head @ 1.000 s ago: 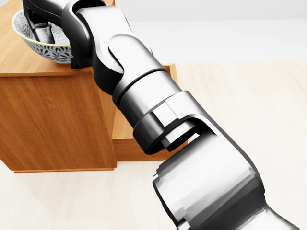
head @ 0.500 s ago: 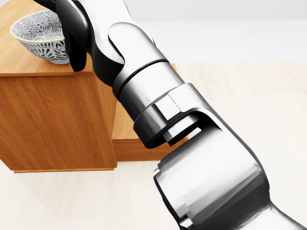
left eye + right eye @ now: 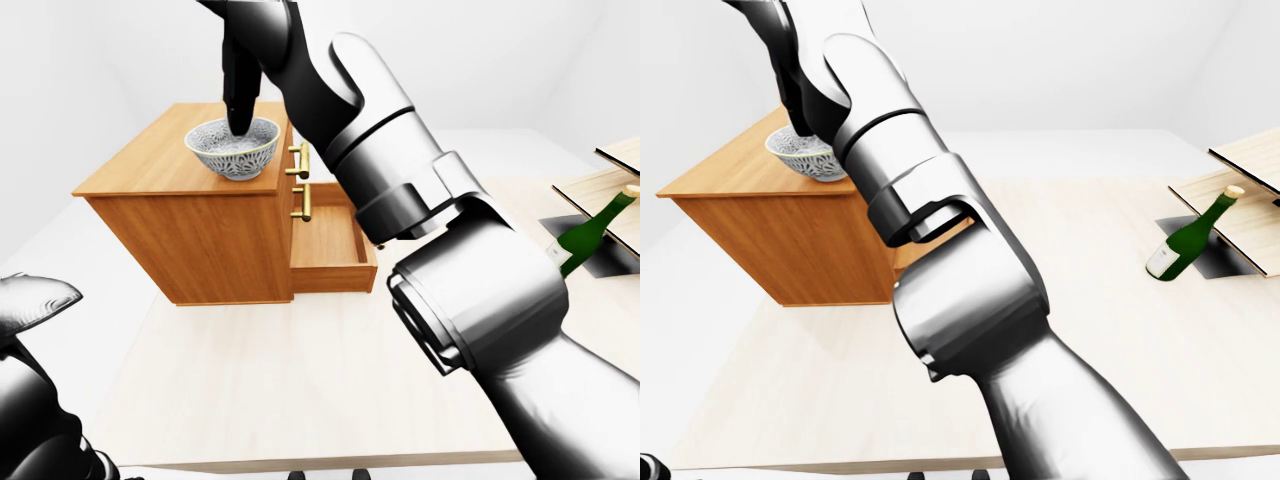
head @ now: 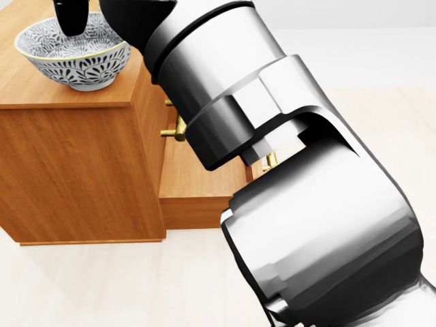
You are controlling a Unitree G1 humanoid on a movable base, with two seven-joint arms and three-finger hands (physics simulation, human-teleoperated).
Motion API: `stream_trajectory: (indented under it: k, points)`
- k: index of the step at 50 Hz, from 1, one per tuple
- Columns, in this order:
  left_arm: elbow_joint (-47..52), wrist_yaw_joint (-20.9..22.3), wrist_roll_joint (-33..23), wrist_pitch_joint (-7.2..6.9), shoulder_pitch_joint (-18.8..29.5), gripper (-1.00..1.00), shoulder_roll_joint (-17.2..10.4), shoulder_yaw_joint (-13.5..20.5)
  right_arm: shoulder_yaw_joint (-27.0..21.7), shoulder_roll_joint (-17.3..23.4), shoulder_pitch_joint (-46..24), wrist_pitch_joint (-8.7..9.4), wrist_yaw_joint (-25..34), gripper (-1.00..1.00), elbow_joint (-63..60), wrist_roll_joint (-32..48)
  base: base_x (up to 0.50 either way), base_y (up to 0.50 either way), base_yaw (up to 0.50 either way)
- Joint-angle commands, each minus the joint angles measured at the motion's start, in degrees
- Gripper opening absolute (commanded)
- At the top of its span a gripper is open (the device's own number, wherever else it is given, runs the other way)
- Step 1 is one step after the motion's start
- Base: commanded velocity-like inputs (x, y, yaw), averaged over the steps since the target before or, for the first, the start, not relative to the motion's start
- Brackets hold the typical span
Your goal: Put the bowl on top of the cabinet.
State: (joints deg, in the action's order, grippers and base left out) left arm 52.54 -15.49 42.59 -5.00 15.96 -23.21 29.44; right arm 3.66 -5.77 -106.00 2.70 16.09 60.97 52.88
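The bowl sits on top of the cabinet, upper left of the head view. The right hand has lifted off its rim since a moment ago, so the job looks about done. One dark finger hangs over the bowl. The frame's top edge cuts off the rest, so I cannot tell if the hand is spread or pressed together.

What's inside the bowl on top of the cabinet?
Dark fingers of the right hand hang above the bowl, which sits on the cabinet. Its patterned inner wall shows around them, with no contents in sight. The patch beneath the fingers is covered.
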Motion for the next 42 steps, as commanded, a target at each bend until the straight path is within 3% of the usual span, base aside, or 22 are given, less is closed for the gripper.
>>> stream_trajectory:
  k: [1, 3, 17, 42]
  points:
    - [0.0, 0.8, -1.5, 0.00, -0.4, 1.00, 0.6, -0.8, -0.8, 2.8, -3.4, 1.63, 2.6, 1.00, -2.1, -3.7, 0.00, 0.00, 0.00]
    - [0.0, 0.9, -1.6, 0.00, -0.2, 1.00, 0.7, -0.7, -1.2, 3.6, -4.1, 2.30, 3.2, 1.00, -2.8, -4.6, 0.00, 0.00, 0.00]
    - [0.1, 1.9, -3.3, 0.00, -0.3, 1.00, 1.5, -1.2, -2.5, 6.6, -5.0, 2.30, 5.9, 1.00, -10.9, -10.2, 0.00, 0.00, 0.00]
    - [0.5, 2.1, -3.5, 0.00, 0.1, 1.00, 1.8, -0.8, -3.9, 12.9, -3.4, 2.30, 13.8, 1.00, -46.2, -18.6, 0.00, 0.00, 0.00]
